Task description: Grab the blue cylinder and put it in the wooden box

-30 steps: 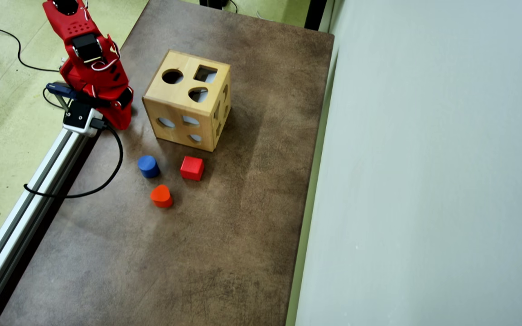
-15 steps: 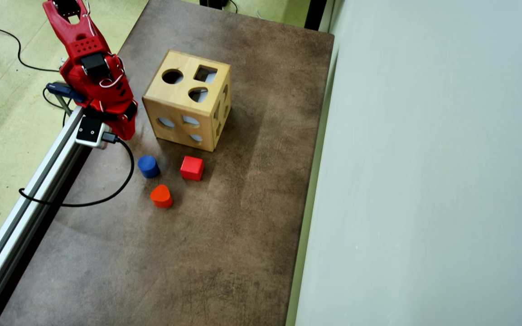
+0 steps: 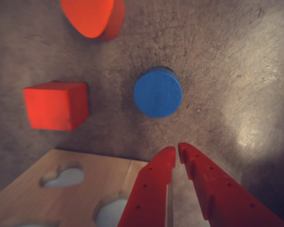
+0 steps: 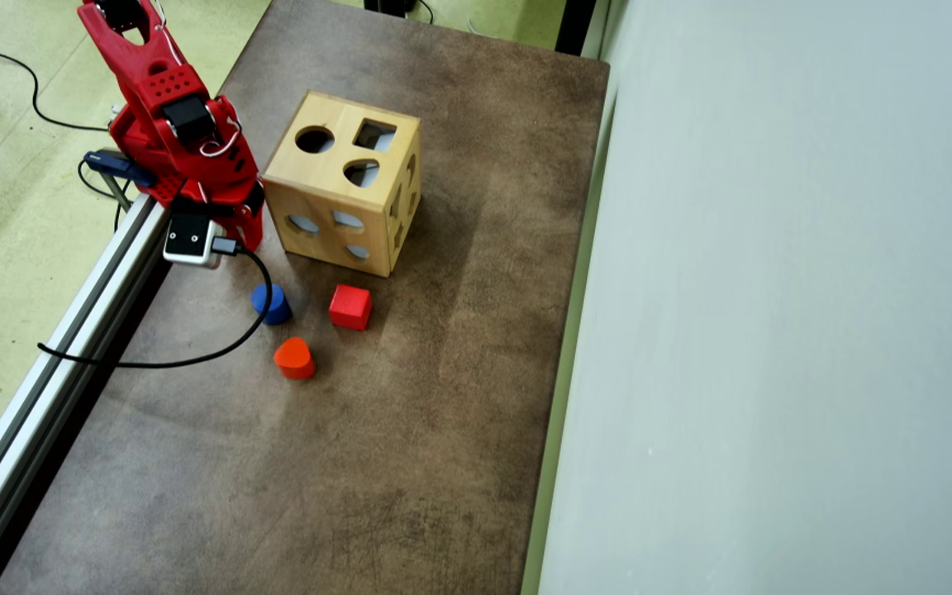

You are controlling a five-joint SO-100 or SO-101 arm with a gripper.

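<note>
Mottled brown tabletop (image 4: 410,430) under smooth round blue cylinder (image 3: 157,92), perforated red gripper (image 3: 177,152) clenched, empty.

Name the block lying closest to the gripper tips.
The blue cylinder, just ahead of the gripper; the red cube and orange block lie farther off.

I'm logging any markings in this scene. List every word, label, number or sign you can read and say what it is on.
None can be read.
The light wooden box with cut-out holes, the dark blue cylinder block, the red cube, the orange rounded block and the red plastic claw all show plain, unmarked surfaces.
</note>
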